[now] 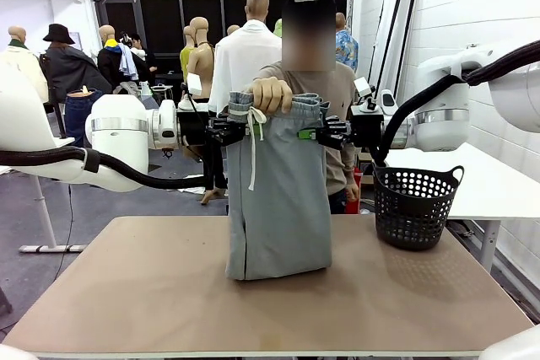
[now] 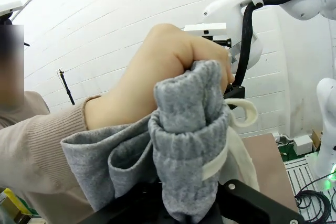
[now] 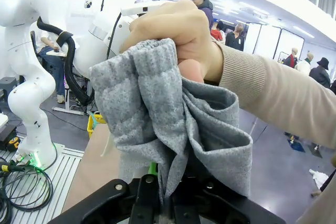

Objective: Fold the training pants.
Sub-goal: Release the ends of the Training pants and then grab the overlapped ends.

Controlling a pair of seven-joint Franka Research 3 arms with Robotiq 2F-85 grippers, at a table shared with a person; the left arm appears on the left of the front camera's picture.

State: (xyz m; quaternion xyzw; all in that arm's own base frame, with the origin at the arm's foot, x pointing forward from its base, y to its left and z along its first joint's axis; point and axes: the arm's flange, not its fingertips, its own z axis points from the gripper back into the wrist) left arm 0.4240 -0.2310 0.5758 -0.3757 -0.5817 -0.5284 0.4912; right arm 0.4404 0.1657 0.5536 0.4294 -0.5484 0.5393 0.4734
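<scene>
1. Two grippers hold the training pants (image 1: pixel 278 208) up by the waistband. The left gripper (image 1: pixel 229 131) is clamped on one end of it and the right gripper (image 1: pixel 331 132) on the other.
2. Between the grippers, a person's hand (image 1: pixel 272 94) is closed in a fist on the middle of the waistband, just above the level of the jaws.
3. Below the grippers the pants hang straight down as a narrow grey panel; the lower end touches the bench (image 1: pixel 126 292) and creases there.
4. A white drawstring (image 1: pixel 253 137) dangles just inward of the left gripper, over the front of the cloth.
5. In each wrist view, bunched grey jersey runs down between that gripper's fingers, with the fist right above it.
6. Below and outward of the right gripper, a black perforated basket (image 1: pixel 418 206) stands at the bench's far corner — apart from the pants.
</scene>
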